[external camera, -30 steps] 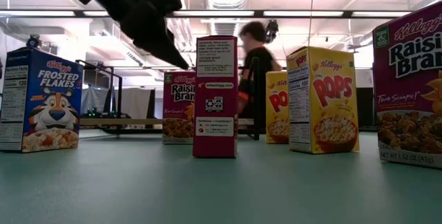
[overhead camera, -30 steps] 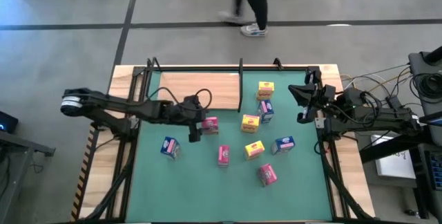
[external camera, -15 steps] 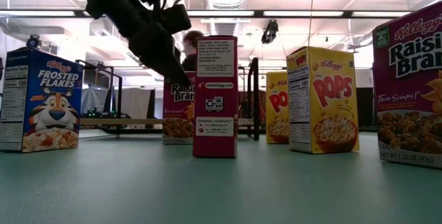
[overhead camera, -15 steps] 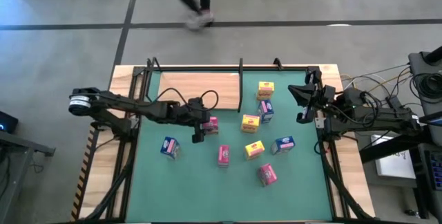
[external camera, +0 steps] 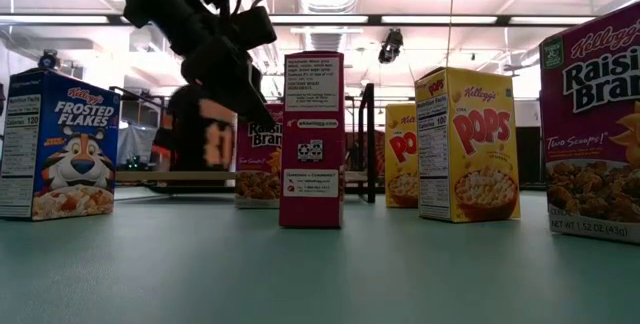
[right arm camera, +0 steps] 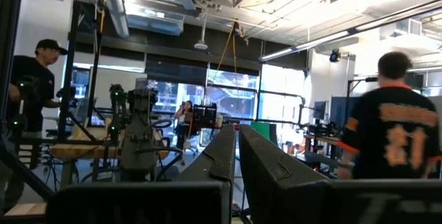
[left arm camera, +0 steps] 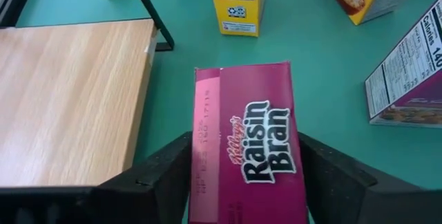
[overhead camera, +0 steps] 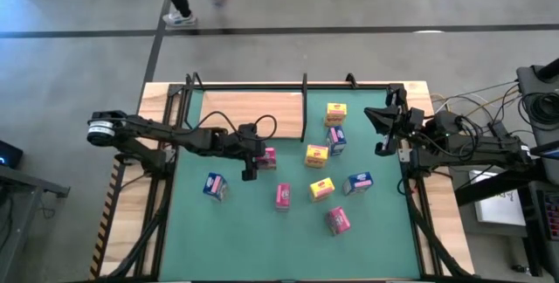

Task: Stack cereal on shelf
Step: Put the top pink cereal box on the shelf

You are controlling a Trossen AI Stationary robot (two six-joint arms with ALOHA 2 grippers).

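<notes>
1. Left gripper: fingers against both sides of a pink box labelled "Raisin Bran", beside the shelf.
2. Right gripper: closed, empty, raised at the table's right edge.
3. Low view: "Frosted Flakes" box; "Pops" box.

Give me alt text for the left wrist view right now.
A magenta Raisin Bran box stands between the left gripper's two dark fingers on the green mat. The light-wood shelf panel lies beside it, with other cereal boxes beyond.

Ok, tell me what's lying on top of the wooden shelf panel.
Nothing shows on the wooden shelf panel: its light wood is bare in the high view and the left wrist view. The left arm crosses over its near edge, hiding a strip there. Every cereal box in view sits on the green mat.
</notes>
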